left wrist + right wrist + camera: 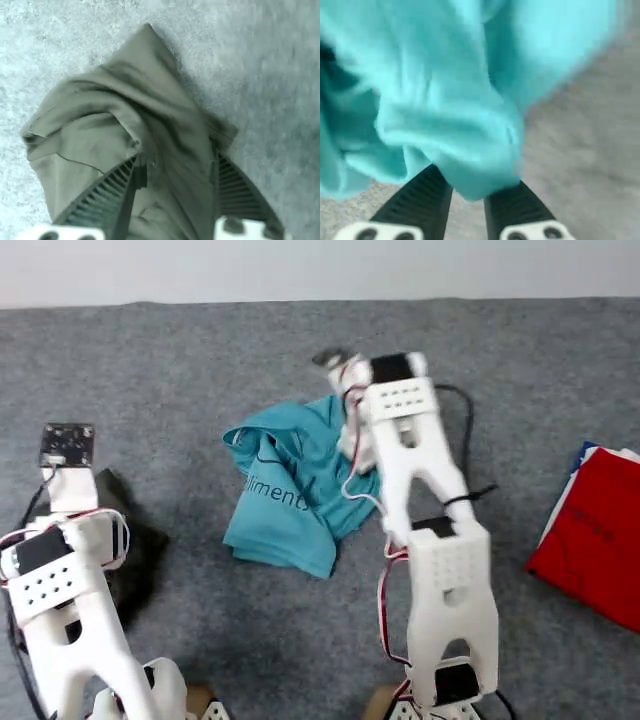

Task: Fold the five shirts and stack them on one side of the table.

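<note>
Folding the teal shirt looks in hand: the right hand pinches its bunched edge, which next needs laying flat. The left hand sits over the dark shirt; I cannot tell its grip.

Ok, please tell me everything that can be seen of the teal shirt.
The teal shirt looks like soft, thin cloth, with dark lettering across one panel. It is not folded: it lies crumpled in a loose heap near the middle of the grey table, with deep creases and one edge turned up. The right pincer is closed on a bunch of cloth at the shirt's far right edge. Nothing else touches it.
</note>
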